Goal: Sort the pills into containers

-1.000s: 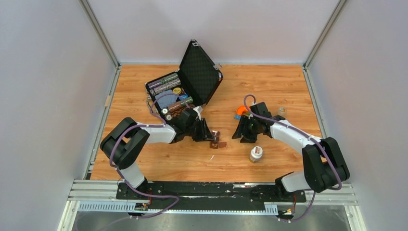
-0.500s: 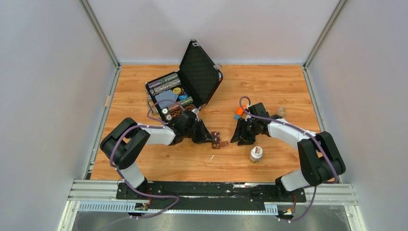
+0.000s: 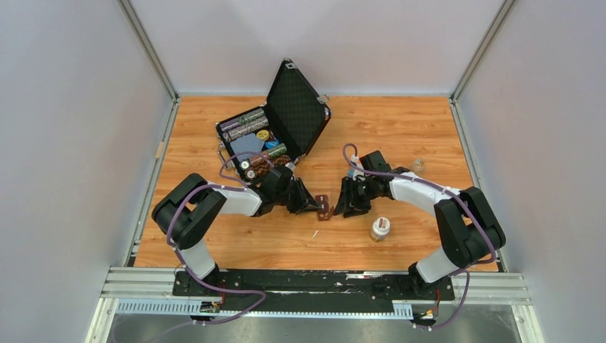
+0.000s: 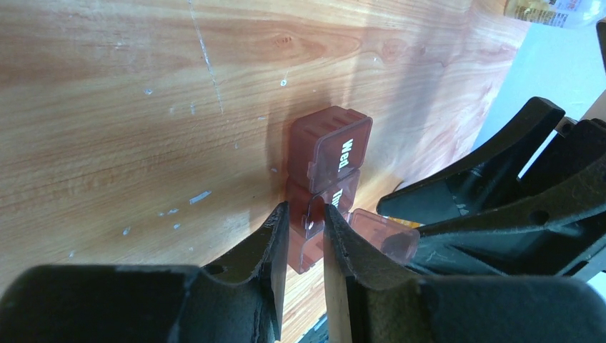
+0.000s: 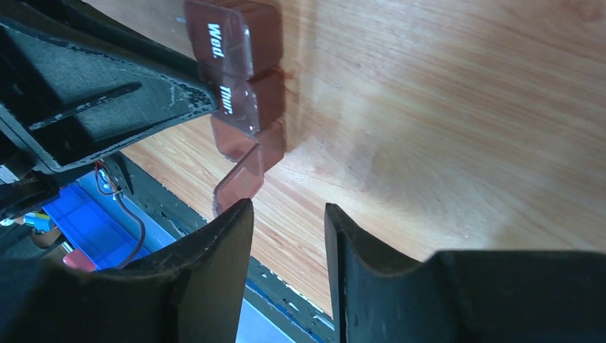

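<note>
The dark brown container strip lies on the wooden table between my two grippers. In the left wrist view its lids read "Wed" and "Thu". The end compartment's lid stands open; the other two are shut. My left gripper is shut on the middle compartment of the strip, at the lid tab. My right gripper is open and empty, its left fingertip just beside the open lid. In the top view the left gripper and right gripper flank the strip. No loose pills show.
A small pill bottle with a white cap stands near-right of the strip. An open black case full of items sits behind the left arm. A small clear object lies at the right.
My right gripper has moved left, up to the strip's open end. My left gripper and the strip have shifted slightly to the right.
</note>
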Robot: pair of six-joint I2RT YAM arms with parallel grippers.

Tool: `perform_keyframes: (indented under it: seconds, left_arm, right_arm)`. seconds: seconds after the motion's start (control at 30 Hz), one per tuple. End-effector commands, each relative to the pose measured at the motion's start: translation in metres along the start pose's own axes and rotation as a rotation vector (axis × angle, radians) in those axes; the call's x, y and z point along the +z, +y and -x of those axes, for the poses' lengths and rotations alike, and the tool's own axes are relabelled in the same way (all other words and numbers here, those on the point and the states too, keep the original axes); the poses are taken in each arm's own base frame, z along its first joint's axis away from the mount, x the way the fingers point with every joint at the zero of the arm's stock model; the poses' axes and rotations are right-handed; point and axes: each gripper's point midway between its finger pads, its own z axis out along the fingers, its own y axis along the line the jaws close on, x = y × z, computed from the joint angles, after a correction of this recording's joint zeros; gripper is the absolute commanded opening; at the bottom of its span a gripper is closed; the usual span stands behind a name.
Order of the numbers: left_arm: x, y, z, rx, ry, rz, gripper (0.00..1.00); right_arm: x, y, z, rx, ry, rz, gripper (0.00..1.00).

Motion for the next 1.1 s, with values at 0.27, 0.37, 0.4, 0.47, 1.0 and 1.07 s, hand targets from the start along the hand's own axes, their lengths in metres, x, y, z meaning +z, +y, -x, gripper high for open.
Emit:
perform_keyframes:
  seconds: [0.27,0.37,0.4,0.47,1.0,1.07]
  left_arm:
    - [0.006,0.015,-0.002,-0.01,-0.004,0.081,0.3]
    - [0.006,0.014,-0.002,-0.011,-0.004,0.076,0.3]
    - [0.006,0.014,-0.002,-0.012,-0.004,0.075,0.3]
    - [0.006,0.013,-0.002,-0.013,-0.003,0.071,0.3]
    - [-0.003,-0.016,0.007,0.061,-0.047,-0.042,0.36]
    - [-0.005,-0.018,0.007,0.087,-0.049,-0.051,0.37]
  right_arm:
    - [0.009,0.027,0.013,-0.11,-0.01,0.074,0.53]
    - [0.014,0.028,0.014,-0.106,-0.008,0.066,0.53]
    - [0.015,0.029,0.015,-0.105,-0.009,0.064,0.53]
    - [0.019,0.029,0.016,-0.099,-0.011,0.049,0.54]
    - [0.034,0.01,0.013,-0.041,-0.029,-0.052,0.44]
    - [0.036,0.009,0.013,-0.038,-0.027,-0.059,0.43]
